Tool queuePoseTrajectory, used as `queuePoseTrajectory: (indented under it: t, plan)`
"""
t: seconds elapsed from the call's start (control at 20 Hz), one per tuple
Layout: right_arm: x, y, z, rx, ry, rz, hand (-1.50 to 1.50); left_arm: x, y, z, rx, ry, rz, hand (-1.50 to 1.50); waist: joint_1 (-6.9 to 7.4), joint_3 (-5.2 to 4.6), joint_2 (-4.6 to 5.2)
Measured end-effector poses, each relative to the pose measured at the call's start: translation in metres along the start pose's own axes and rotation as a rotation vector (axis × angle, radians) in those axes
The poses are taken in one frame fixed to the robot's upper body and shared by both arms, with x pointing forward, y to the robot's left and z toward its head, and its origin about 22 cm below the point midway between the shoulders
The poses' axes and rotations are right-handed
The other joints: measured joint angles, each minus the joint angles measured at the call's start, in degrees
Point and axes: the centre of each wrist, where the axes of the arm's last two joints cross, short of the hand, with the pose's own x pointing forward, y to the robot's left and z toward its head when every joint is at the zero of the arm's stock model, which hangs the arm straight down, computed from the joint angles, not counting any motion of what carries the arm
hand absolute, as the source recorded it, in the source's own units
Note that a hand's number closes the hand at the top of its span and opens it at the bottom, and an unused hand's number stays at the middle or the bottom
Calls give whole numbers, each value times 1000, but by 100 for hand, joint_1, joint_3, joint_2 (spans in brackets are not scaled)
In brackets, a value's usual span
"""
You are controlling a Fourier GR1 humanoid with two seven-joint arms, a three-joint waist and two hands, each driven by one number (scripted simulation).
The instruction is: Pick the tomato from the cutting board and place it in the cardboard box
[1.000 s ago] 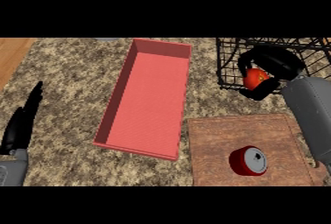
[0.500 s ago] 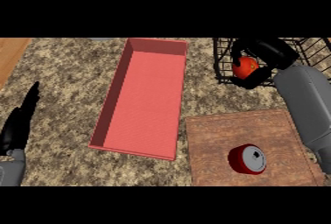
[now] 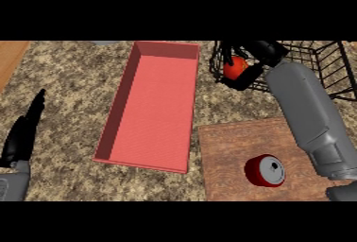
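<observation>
Red round tomato [image 3: 235, 68], apparently gripped by right hand [image 3: 252, 62]

The cardboard box [image 3: 155, 105] lies on the counter [image 3: 70, 85]. To its right and nearer the viewer sits the cutting board [image 3: 244, 160], just beside the box's near right corner, with a can [image 3: 265, 170] standing on it. Right of the box's far end stands a wire basket [image 3: 317, 64]; the right hand [image 3: 254, 64], curled round the tomato [image 3: 235, 68], is at the basket's left side. Left of the box, apart from it, rests the left hand [image 3: 24, 132].
</observation>
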Motion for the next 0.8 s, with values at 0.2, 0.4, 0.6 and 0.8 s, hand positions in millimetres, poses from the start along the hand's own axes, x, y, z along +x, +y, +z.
queuePoseTrajectory:
  t: [0.2,0.4,0.6,0.8]
  plan:
    - [20,23,-29,9,4,-110,150,0,3,-1,-1,-1,3,0,29,-4,-14]
    - [60,27,-66,21,-41,-138,150,3,1,-2,-2,-5,4,0,94,-81,-111]
    - [103,24,-100,32,-76,-102,150,6,-3,-2,-19,-24,3,0,282,-164,-173]
    - [125,30,-119,38,-66,-71,150,10,-7,-5,-27,-33,8,0,394,-195,-174]
